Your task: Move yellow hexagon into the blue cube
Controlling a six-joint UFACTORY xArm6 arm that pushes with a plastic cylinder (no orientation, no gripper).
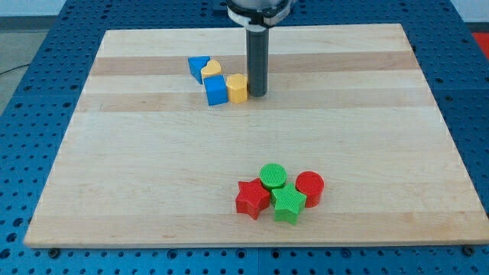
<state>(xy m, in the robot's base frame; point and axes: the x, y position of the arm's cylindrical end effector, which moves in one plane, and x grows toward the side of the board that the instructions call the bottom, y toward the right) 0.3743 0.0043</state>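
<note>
The yellow hexagon [238, 88] sits on the wooden board, touching the right side of the blue cube [216, 90]. My tip [257, 94] stands right against the hexagon's right side. Just up and to the left lie a yellow heart-shaped block [211, 69] and a second blue block [198, 66], touching each other and close to the cube.
Near the view's bottom is a cluster: a red star [252, 198], a green cylinder [273, 176], a green star [289, 204] and a red cylinder [309, 186]. The wooden board [137, 168] rests on a blue perforated table.
</note>
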